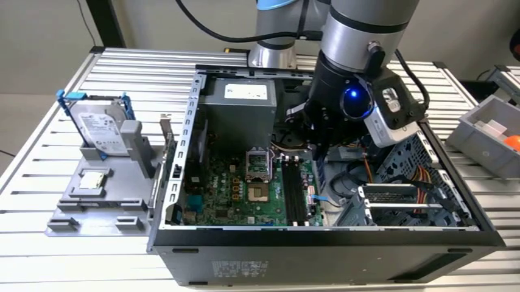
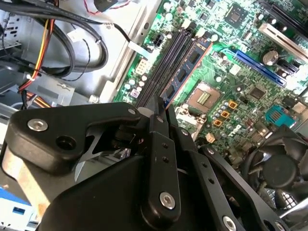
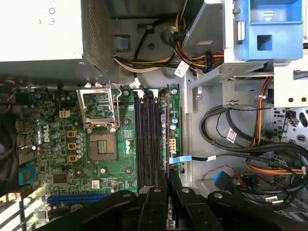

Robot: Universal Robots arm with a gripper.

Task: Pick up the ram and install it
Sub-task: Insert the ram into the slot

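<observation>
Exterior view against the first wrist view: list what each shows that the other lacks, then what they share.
Exterior view adds: the silver hard drive in its blue frame and the small processor chip, both on the grey fixture outside the computer case, plus a grey bin at the exterior view's right.
First wrist view adds: the ram, edge-on along the black memory slots, its near end held by the gripper; a blue drive bracket.
Shared: the green motherboard, the slots, the processor socket, the power supply.

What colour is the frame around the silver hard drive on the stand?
Blue; the frame shows best in the exterior view.
</observation>
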